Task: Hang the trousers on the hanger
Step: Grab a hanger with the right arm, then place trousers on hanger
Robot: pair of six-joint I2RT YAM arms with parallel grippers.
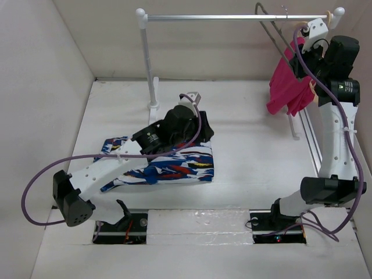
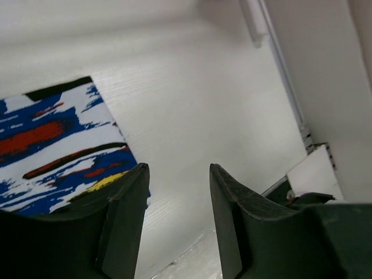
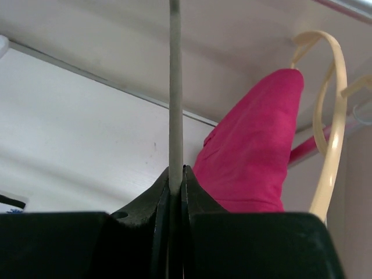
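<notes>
White table [image 1: 250,145], white walls. My right gripper [image 3: 176,172] is clamped on the hanger [image 3: 175,87], wire running straight up from the jaws, pink garment [image 3: 250,151] just beside. Trousers [image 2: 52,145] lie flat well below, long axis crosswise, left of my left gripper [image 2: 177,174], jaws wide, empty. Left arm nearer.

Your left arm [image 1: 104,168] sat low, left gripper [image 2: 177,180] spread apart; right arm [image 1: 334,133] stood high, right gripper [image 3: 176,174] pinched on the hanger [image 3: 175,87].
</notes>
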